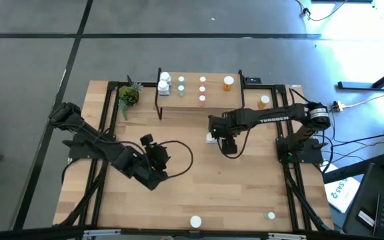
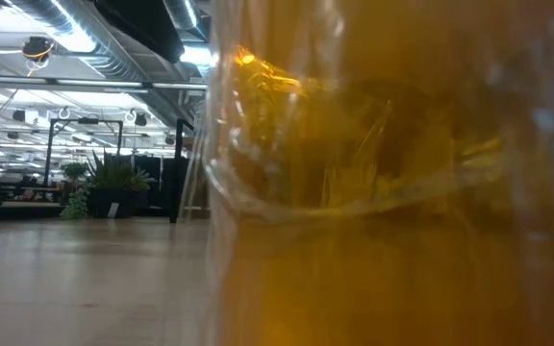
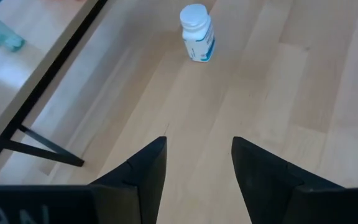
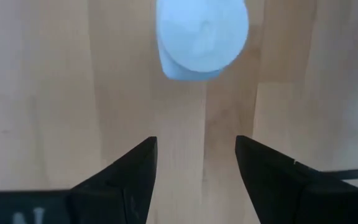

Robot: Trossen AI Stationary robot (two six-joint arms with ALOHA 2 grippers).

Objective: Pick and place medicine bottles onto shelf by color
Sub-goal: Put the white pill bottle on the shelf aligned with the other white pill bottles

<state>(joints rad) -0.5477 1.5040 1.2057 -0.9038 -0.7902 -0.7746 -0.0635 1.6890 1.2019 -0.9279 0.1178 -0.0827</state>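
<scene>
The right claw hangs open over a white bottle standing on the worktop before the shelf, likely light, rigid and smooth, best pinched across its body.

White, pale green, pink and orange bottles are showing against the light-wood shelf; the plant is looking green.

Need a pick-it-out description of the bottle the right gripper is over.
Start at the shelf on the table's far side, then come toward the near edge to the right gripper, hanging open mid-table. The white bottle stands on the tabletop beside it, alone there, whereas the other white-capped bottles stand on the shelf or near the table's edges.
</scene>
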